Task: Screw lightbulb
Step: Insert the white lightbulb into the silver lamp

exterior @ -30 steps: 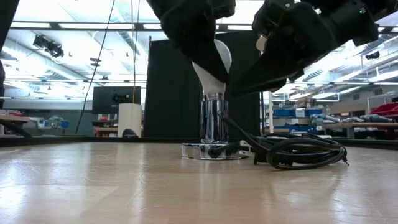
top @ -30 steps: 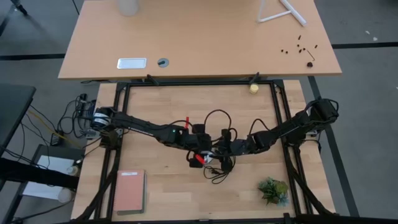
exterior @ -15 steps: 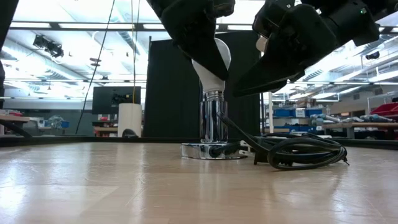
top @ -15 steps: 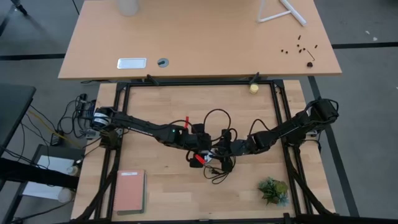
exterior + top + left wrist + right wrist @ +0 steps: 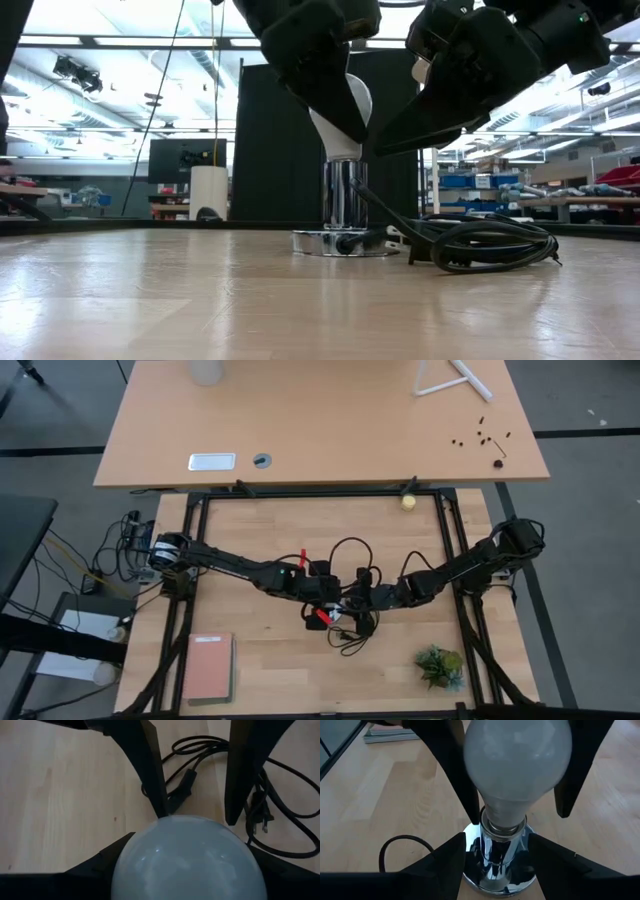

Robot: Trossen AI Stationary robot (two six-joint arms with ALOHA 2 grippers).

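In the chrome socket [image 5: 501, 851]: the lightbulb [image 5: 517, 755], upright

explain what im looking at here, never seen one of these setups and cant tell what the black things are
The black things are two robot arms, each ending in a two-finger hand. One picture looks straight down on the wooden table, one looks level across it, and one camera sits on each wrist. The arms meet mid-table. The left hand grips a white lightbulb, which sits upright in a chrome socket. The right hand is just above that socket. A black cord lies coiled beside it. Farther off lie a pink book, a small plant and a yellowish ball.
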